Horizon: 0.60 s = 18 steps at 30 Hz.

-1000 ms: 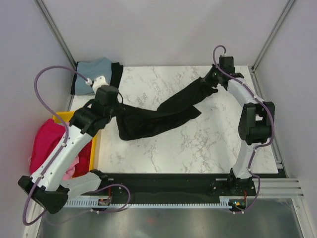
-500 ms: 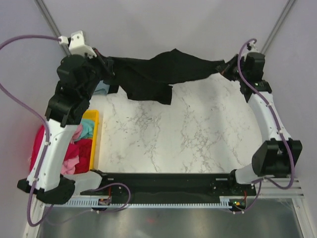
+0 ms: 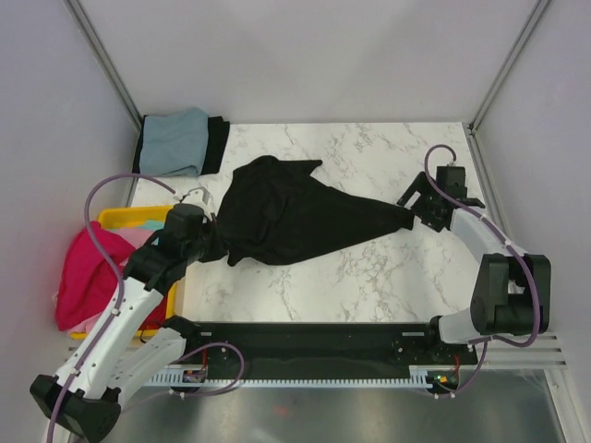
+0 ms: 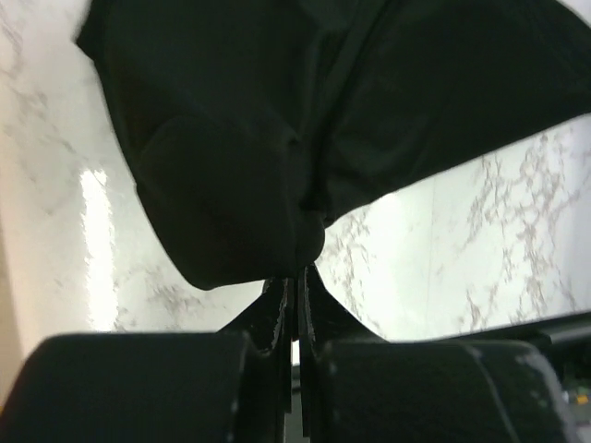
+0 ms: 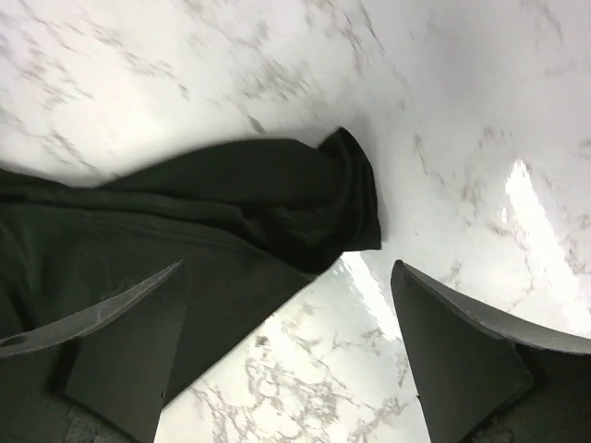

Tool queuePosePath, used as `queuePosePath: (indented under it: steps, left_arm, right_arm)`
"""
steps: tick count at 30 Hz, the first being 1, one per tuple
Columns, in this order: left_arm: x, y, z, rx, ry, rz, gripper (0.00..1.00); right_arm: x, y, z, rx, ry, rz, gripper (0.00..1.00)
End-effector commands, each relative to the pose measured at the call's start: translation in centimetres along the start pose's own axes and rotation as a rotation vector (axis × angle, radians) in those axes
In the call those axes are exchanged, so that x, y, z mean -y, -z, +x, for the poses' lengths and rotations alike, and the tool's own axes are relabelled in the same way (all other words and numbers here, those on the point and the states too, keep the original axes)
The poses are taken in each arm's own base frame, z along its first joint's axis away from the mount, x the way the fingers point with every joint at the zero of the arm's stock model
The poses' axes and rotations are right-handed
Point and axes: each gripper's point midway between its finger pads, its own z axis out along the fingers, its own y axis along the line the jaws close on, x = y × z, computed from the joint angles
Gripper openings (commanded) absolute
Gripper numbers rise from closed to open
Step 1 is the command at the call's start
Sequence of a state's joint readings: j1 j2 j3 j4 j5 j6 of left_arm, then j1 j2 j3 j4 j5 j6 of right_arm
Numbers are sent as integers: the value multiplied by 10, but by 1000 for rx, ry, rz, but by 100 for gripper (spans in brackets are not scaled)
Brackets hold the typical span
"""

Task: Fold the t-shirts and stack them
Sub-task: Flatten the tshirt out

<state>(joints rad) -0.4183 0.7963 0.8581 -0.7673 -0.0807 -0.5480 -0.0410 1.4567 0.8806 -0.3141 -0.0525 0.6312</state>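
A large black t-shirt (image 3: pixel 295 214) lies bunched on the marble table, tapering to a point on the right. My left gripper (image 3: pixel 212 244) is shut on its left edge. In the left wrist view the jaws (image 4: pixel 297 277) pinch the black cloth (image 4: pixel 268 138) that spreads out ahead of them. My right gripper (image 3: pixel 422 209) stands open just right of the shirt's pointed end. In the right wrist view its fingers (image 5: pixel 125 346) are wide apart, and that end of the shirt (image 5: pixel 277 208) lies loose on the table ahead of the gripper (image 5: pixel 288 269).
A folded grey-blue t-shirt (image 3: pixel 174 140) lies on a folded black one (image 3: pixel 217 143) at the table's back left corner. A yellow bin (image 3: pixel 138 220) off the left edge holds magenta (image 3: pixel 78 277) and pink shirts. Metal frame posts rise at both back corners.
Both arms have come down and forward from the raised, stretched hold at the back. The black shirt now lies on the table, and the right gripper has opened and let go of its end.
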Motion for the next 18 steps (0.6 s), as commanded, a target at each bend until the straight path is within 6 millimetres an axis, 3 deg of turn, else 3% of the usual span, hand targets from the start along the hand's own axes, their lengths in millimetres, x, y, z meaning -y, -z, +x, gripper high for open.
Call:
queuePosePath:
  steps: [1, 3, 4, 5, 7, 8, 10, 11, 13, 14, 15, 16, 17, 18]
  left_arm:
    - [14, 0, 28, -126, 61, 84, 2]
    - [8, -4, 36, -158, 56, 57, 2]
    - [4, -6, 39, -163, 53, 35, 2]
    - [2, -6, 40, -170, 48, 26, 2]
    - [4, -4, 36, -158, 47, 35, 2]
    - [4, -3, 34, -152, 32, 34, 2]
    - [2, -3, 28, -134, 16, 18, 3]
    - [1, -3, 28, -134, -2, 16, 3]
    - [-2, -6, 32, -148, -6, 7, 3]
    - [-2, -7, 31, -147, -9, 8, 3]
    - [-1, -8, 33, -156, -10, 9, 2]
    - [-2, -8, 33, -156, -9, 6, 2]
    - [-2, -8, 32, -149, -8, 6, 2]
    - [-2, -8, 32, -146, -7, 7, 2]
  right_arm:
    - [-50, 33, -49, 167, 57, -128, 98]
    - [-70, 37, -40, 166, 117, -150, 98]
    - [-91, 41, -26, 143, 180, -189, 98]
    - [-98, 36, -19, 132, 208, -180, 98]
    - [-119, 35, -5, 116, 269, -189, 98]
    - [-134, 27, 22, 64, 339, -201, 96]
    - [-164, 26, 43, 52, 419, -225, 93]
    - [-167, 9, 56, 15, 450, -203, 90]
    - [-195, 3, 58, 19, 476, -231, 88]
    - [-196, -17, 69, -18, 496, -213, 88]
    - [-217, -18, 60, -5, 493, -249, 86]
    - [-226, -24, 65, -18, 503, -260, 84]
    - [-226, -43, 76, -48, 523, -237, 83]
    - [-248, -41, 66, -19, 533, -264, 83]
